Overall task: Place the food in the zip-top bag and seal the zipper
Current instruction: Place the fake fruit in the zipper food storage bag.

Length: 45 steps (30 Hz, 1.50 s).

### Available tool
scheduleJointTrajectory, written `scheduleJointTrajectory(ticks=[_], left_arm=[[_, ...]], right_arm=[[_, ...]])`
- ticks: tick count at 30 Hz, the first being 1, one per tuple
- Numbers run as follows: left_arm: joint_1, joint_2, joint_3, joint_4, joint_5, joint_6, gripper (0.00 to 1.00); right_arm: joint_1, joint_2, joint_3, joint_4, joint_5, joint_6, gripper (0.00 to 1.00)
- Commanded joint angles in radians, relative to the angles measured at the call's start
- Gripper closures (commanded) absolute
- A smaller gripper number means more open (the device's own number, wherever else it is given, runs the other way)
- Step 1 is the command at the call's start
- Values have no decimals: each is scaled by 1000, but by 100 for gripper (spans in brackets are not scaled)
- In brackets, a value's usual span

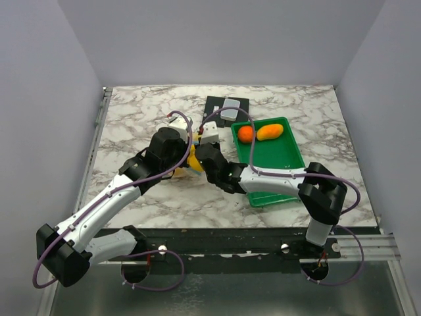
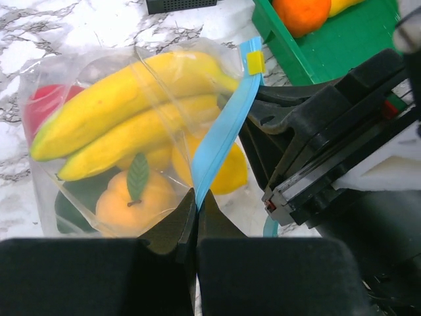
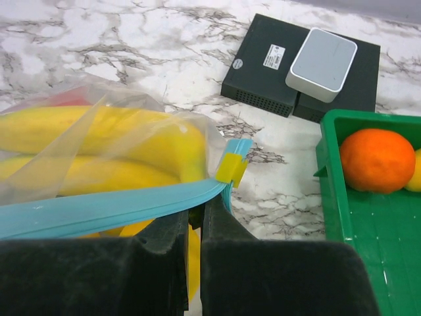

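Overhead, arms [image 1: 131,187] mask the zip-top bag [image 2: 59,66] at frame centre; wrist views show banana bunch [image 2: 125,112] and leafed orange fruit [image 2: 135,201] inside, left and right jaws both clamped on its zipper [image 2: 220,141]; green tray [image 1: 276,155] holds a round orange fruit [image 1: 245,133] beside a yellow-orange one [image 1: 270,132].

Left arm [image 1: 131,187] and right arm [image 1: 266,178] meet over yellow fruit [image 1: 193,162] beside green tray [image 1: 279,157] holding two orange fruits [image 1: 245,134]

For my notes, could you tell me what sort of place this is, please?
Probably a robot test booth: plain grey walls enclose a marble-patterned table, with a left arm and right arm mounted at its near edge.
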Motion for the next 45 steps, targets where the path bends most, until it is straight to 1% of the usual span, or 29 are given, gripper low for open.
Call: scheduleJointTrajectory(ticks=[1,5,11,16,21,23,28,32,34,37,40,41,45], left_arm=[[-2,3,-5,28,69,9,100],[-1,6,-5,30,76,12,100],[-2,2,-5,30,81,17,100],[-1,-7,-5,31,92,22,100],[-2,-6,-7,32,108,26,100],[-1,-8,-6,34,121,26,100],[-1,-15,-9,41,133,29,100],[-1,-16,-9,41,128,28,100],[-1,-15,-9,41,121,27,100],[-2,-16,-10,41,102,24,100],[-2,-15,-10,40,80,20,100],[-2,-15,-10,40,73,18,100],[0,-13,-10,39,50,11,100]], right_arm=[[-9,7,-43,260,-52,-156,99],[-9,-14,-82,338,-93,-211,99],[-11,-66,-192,525,-188,-333,99],[-17,-34,-253,647,-278,-407,99],[-27,-1,-327,812,-360,-451,99],[-34,15,-340,837,-376,-450,99],[-39,38,-318,799,-379,-425,99],[-39,28,-311,762,-394,-397,89],[-38,27,-300,734,-394,-398,81],[-38,12,-295,695,-407,-387,74],[-38,-13,-298,668,-414,-382,56],[-38,-25,-297,652,-416,-380,52],[-39,-82,-293,574,-433,-359,47]])
